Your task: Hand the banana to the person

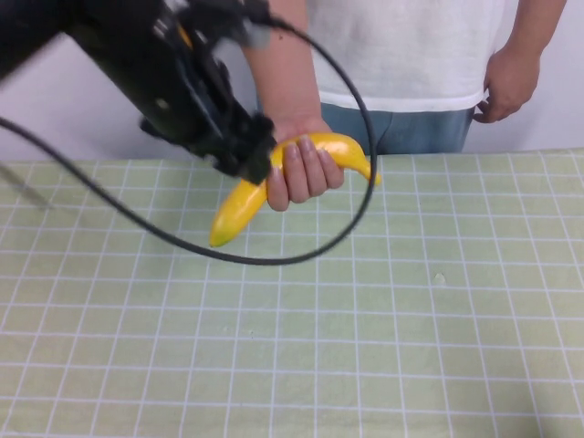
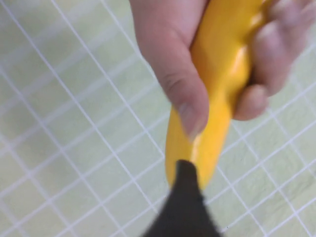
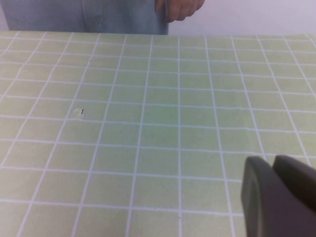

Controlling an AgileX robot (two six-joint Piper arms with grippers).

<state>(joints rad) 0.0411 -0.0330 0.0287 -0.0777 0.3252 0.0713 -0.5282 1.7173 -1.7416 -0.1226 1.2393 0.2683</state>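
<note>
The yellow banana hangs in the air over the far part of the table. The person, in a white t-shirt and jeans, stands behind the table and grips the banana's middle with one hand. My left gripper is right beside that hand, against the banana's upper side. In the left wrist view the banana sits in the person's fingers, and only one black finger of mine shows, at its lower end, with bare mat beside it; the jaws look open. My right gripper is shut and empty, low over the mat.
A green mat with a white grid covers the table. A black cable loops from my left arm around the banana and hand. The person's other hand rests at the hip, also seen in the right wrist view.
</note>
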